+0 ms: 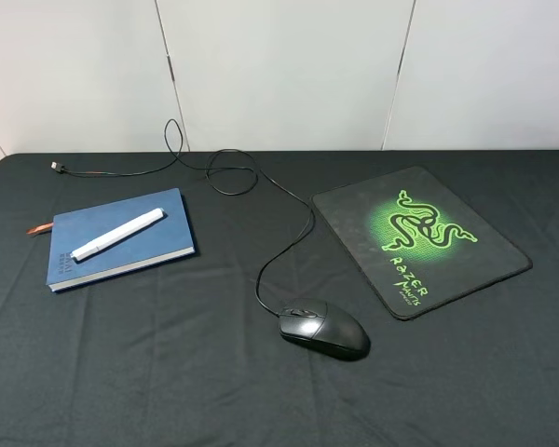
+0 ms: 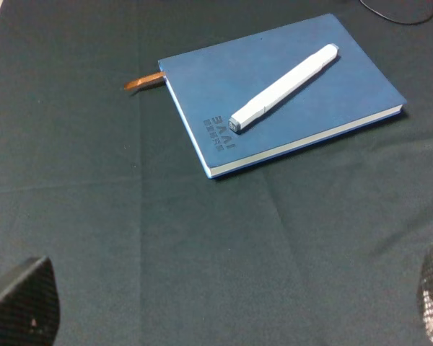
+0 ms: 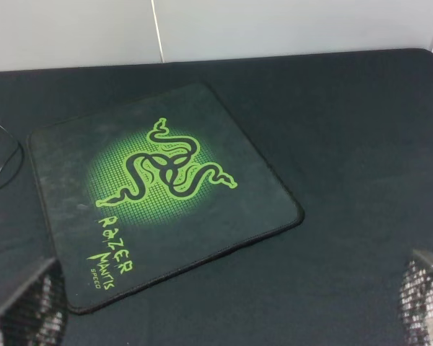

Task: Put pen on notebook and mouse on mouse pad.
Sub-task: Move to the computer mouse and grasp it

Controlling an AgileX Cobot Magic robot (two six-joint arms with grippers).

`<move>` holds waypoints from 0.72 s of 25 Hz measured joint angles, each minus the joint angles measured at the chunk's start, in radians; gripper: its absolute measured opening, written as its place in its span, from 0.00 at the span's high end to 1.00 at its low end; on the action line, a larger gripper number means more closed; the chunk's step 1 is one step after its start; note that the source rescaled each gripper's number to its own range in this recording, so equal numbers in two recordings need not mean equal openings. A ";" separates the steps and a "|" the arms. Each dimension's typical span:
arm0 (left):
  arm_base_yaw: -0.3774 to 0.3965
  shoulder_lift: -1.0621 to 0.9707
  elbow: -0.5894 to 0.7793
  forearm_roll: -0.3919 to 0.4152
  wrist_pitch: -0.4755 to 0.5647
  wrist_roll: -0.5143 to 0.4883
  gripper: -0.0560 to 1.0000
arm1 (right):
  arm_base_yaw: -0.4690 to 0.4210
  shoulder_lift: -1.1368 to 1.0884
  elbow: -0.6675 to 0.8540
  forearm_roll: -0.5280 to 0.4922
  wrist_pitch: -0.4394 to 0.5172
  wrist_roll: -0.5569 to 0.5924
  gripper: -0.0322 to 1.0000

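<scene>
The white pen (image 1: 117,234) lies diagonally on top of the blue notebook (image 1: 102,256) at the left; in the left wrist view the pen (image 2: 285,87) rests on the notebook (image 2: 202,79), with the ribbon bookmark (image 2: 144,81) sticking out. The black mouse (image 1: 323,329) sits on the tablecloth, just left of and nearer than the mouse pad (image 1: 354,219), apart from it. The mouse pad (image 3: 65,151) with its green snake logo has nothing on it. My left gripper (image 2: 227,306) is open above bare cloth short of the notebook. My right gripper (image 3: 224,306) is open near the pad's edge. Neither arm shows in the exterior high view.
The mouse's thin cable (image 1: 289,247) runs back from the mouse, loops near the table's rear and ends in a plug (image 1: 56,167) at the back left. A black cloth (image 1: 168,372) covers the table. White wall panels (image 1: 279,65) stand behind.
</scene>
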 joint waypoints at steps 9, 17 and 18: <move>0.000 0.000 0.000 0.000 0.000 0.000 0.00 | 0.000 0.000 0.000 0.005 0.000 0.000 0.00; 0.000 0.000 0.000 0.000 0.000 0.000 0.00 | 0.000 0.232 -0.107 0.072 -0.016 -0.038 0.00; 0.000 0.000 0.000 0.000 0.000 0.000 0.00 | 0.000 0.289 -0.131 0.085 -0.020 -0.065 0.00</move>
